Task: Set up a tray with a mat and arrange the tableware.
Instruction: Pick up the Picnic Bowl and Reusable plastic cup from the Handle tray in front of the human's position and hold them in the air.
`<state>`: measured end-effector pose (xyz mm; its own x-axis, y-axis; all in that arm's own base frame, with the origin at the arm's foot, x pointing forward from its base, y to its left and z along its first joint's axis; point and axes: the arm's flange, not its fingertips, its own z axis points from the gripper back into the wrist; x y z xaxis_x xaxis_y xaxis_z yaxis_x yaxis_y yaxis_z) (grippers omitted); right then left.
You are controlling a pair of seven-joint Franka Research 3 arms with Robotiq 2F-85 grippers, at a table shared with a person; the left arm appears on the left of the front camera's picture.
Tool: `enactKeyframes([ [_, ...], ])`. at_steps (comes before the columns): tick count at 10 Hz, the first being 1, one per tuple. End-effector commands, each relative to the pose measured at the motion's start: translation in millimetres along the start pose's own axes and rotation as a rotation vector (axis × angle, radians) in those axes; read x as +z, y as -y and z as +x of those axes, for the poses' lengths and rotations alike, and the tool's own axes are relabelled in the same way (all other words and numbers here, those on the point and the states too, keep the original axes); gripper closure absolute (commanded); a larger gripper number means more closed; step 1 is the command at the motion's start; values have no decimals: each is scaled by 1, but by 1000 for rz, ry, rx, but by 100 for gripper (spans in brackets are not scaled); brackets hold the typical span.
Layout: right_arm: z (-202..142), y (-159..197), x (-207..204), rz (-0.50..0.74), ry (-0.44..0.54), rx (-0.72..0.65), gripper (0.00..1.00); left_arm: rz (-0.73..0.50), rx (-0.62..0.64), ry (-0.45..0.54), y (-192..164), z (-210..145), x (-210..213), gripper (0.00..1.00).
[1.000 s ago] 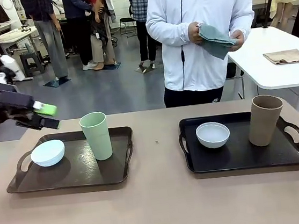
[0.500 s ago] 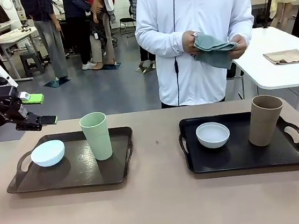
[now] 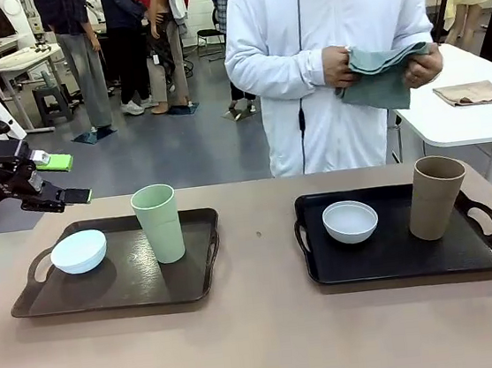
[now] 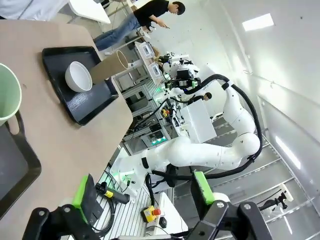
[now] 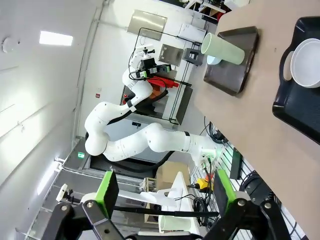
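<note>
Two dark trays sit side by side on the worktop, apart from each other. The left tray carries the pale blue bowl near its left handle and the pale green tumbler, upright, toward its right side. The right tray carries the greyish white bowl at its left and the brown tumbler, upright, at its right.

The left fingers are spread, with nothing between them. They hover above the far left edge of the worktop, higher than the pale blue bowl and to the left of the pale green tumbler, touching neither.

The right fingers are also spread and hold nothing. In the right wrist view the trays lie well apart from them.

At the far side a person holds a folded grey-green cloth in both hands at chest height, clear of both trays.
</note>
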<state>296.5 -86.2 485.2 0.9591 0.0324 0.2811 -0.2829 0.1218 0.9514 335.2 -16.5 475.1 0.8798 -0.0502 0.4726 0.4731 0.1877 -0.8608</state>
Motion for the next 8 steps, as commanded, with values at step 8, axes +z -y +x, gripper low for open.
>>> enactKeyframes([
  [8, 2, 0, -1, 27, 12, 20, 0, -8, -27, 1, 0, -1, 1, 0],
])
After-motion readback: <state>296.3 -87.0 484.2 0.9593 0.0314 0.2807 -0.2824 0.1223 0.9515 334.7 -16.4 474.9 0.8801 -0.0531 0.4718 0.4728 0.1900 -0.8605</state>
